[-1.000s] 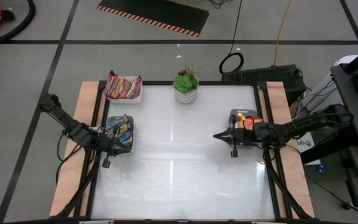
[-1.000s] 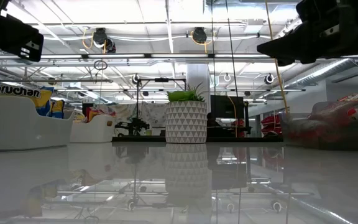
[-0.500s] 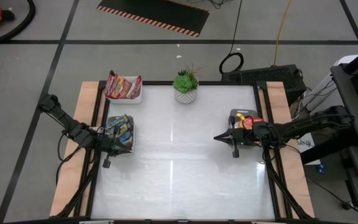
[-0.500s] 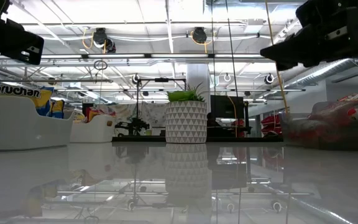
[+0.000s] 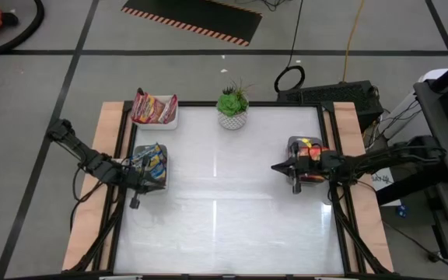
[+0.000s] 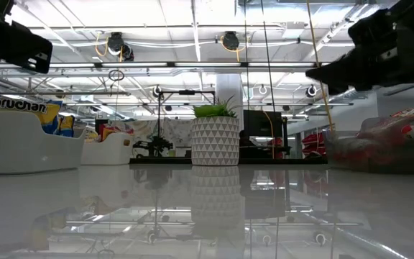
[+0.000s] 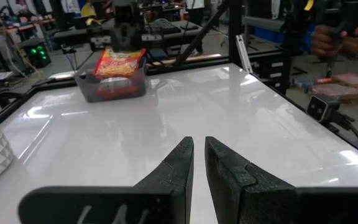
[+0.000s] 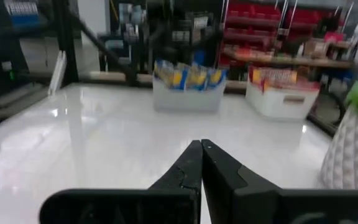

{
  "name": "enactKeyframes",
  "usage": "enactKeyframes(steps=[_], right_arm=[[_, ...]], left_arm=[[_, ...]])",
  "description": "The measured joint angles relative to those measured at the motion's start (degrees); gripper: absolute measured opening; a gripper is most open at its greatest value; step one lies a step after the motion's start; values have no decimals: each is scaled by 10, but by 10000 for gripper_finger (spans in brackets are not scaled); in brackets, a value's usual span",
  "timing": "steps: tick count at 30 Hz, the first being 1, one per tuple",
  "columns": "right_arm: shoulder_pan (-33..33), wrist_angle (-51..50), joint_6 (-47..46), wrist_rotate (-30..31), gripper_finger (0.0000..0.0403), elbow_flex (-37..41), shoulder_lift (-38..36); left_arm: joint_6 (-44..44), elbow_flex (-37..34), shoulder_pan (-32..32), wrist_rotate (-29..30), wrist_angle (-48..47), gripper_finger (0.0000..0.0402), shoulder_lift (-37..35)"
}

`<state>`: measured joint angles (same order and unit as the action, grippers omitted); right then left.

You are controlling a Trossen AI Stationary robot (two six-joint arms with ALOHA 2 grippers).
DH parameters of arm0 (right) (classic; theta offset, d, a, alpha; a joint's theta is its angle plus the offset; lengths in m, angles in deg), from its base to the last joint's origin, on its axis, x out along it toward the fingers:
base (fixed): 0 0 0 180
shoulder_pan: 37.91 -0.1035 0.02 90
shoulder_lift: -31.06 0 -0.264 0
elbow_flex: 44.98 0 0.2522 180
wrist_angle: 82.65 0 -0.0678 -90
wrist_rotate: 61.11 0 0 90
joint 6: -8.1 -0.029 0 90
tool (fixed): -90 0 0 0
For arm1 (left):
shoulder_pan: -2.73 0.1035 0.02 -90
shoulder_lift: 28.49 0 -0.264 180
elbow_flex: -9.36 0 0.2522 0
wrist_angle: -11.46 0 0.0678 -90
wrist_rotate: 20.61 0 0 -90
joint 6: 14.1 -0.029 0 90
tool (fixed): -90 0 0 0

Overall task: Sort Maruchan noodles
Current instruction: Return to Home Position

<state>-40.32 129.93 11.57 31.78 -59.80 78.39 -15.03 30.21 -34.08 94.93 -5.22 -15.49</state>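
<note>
Blue-and-yellow noodles (image 5: 152, 158) are seen stacked in the white tray (image 6: 20, 151) at the bench's (image 5: 224, 210) left edge. The left end effector (image 7: 197, 140) is held above it, fingers pressed nearly together on nothing. Orange-red packets (image 7: 118, 62) are packed in the grey bin (image 7: 114, 90) (right side), beside which the right end effector (image 5: 274, 167) is poised, clamped and empty. Dark red packets (image 5: 152, 107) are kept in the far tray (image 5: 162, 124).

Bright, even overhead lighting. In the high view you see pale streaks of glare down the glossy white tabletop (image 5: 216, 167), with only soft, faint shadows. In the low view the ceiling strip lights (image 6: 192, 14) backlight everything (the planter (image 6: 215, 140) mirrors in the tabletop). In the left wrist view the orange-red noodle packet (image 7: 120, 62) is evenly lit.
</note>
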Motion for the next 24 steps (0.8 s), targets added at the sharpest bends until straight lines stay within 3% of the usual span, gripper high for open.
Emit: enactKeyframes(steps=[4, 16, 24], right_arm=[[6, -7, 1, 0, 0, 1, -18], [13, -166, -23, 0, 0, 2, -148], [12, -234, -30, -1, 0, 2, -195]], left_arm=[[3, 0, 12, 0, -8, 46, 0], [3, 0, 20, 0, -26, 46, 0], [-5, 0, 20, 0, -25, 46, 0]])
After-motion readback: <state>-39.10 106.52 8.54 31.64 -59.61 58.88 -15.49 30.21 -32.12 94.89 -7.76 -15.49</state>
